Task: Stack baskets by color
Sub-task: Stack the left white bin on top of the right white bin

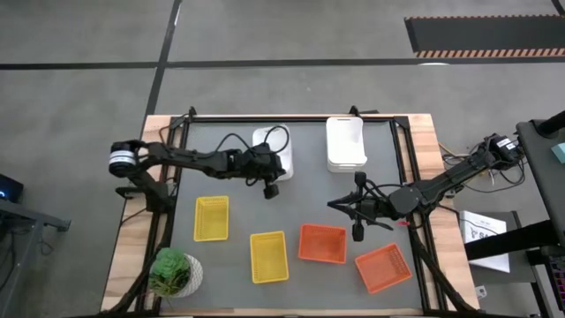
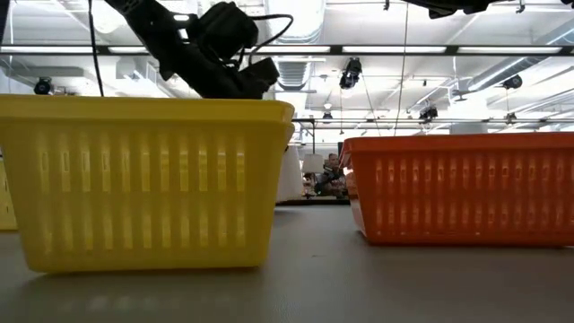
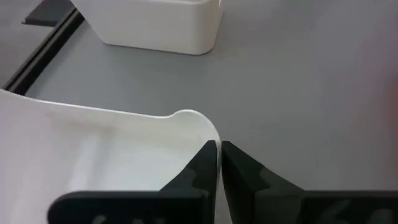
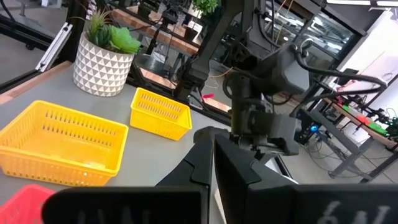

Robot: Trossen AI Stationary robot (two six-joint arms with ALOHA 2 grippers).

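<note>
A white basket (image 1: 282, 157) sits at the far middle of the table, with my left gripper (image 1: 270, 187) shut on its wall. A second white basket (image 1: 346, 143) stands to its right, and also shows in the left wrist view (image 3: 155, 25). Two yellow baskets (image 1: 212, 218) (image 1: 268, 256) and two orange baskets (image 1: 322, 243) (image 1: 383, 268) lie apart on the near half. My right gripper (image 1: 357, 231) hangs shut and holds nothing, just behind the orange ones. In the low view a yellow basket (image 2: 143, 179) and an orange one (image 2: 462, 188) hide most of the white baskets. My left gripper (image 3: 219, 146) pinches the white basket's thin side wall (image 3: 198, 124) next to a rounded corner of the rim. One finger (image 3: 202, 165) is inside the basket and the other (image 3: 239, 165) outside. The fingers slant down from the table's left. I cannot tell whether the basket's bottom is on the table.
A green potted plant (image 1: 174, 272) stands at the near left corner. Black frame rails (image 1: 406, 150) run along the table's sides. Bare grey table lies between the white baskets and the yellow and orange ones.
</note>
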